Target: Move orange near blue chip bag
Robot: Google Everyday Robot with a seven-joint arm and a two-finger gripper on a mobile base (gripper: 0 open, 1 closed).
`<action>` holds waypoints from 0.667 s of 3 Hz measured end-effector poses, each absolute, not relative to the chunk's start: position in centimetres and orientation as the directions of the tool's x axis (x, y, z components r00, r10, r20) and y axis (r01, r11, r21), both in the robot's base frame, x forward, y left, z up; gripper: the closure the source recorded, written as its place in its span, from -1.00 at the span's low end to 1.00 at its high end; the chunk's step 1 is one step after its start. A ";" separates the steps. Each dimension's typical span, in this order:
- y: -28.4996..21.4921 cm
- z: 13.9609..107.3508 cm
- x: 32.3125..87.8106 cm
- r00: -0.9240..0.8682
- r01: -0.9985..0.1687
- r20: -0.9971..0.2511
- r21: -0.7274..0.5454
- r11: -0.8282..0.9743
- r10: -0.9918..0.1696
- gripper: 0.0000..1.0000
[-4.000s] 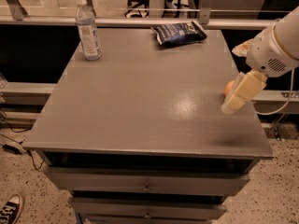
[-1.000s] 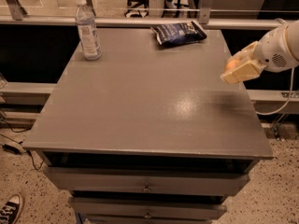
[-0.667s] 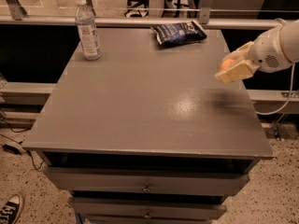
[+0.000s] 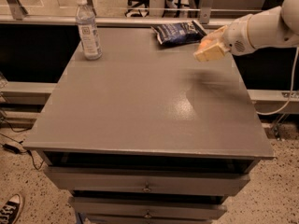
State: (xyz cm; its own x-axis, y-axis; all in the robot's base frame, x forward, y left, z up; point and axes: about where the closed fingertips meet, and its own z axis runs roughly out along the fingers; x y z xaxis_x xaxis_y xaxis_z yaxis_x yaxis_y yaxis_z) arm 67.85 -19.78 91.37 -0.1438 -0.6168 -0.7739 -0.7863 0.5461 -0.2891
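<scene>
The blue chip bag [image 4: 179,32] lies flat at the back of the grey table [image 4: 140,106], right of centre. My gripper [image 4: 207,52] hangs above the table's back right part, just right of and in front of the bag. It is shut on the orange [image 4: 204,44], of which only a small bright patch shows between the cream fingers [image 4: 211,53]. The orange is held clear of the tabletop, and a shadow lies on the table below it.
A clear plastic water bottle [image 4: 88,28] stands upright at the back left of the table. A metal rail [image 4: 126,20] runs behind the table. Drawers [image 4: 145,185] sit under the front edge. A shoe [image 4: 9,209] is on the floor at lower left.
My gripper has carried the orange from the table's right edge up and to the back left, closer to the blue chip bag. The bag and the bottle have not moved.
</scene>
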 end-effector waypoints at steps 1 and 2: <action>-18.5 91.9 74.3 -0.093 -0.755 -0.809 -0.323 0.570 -0.581 1.00; -18.0 91.1 77.5 -0.092 -0.743 -0.820 -0.321 0.587 -0.565 1.00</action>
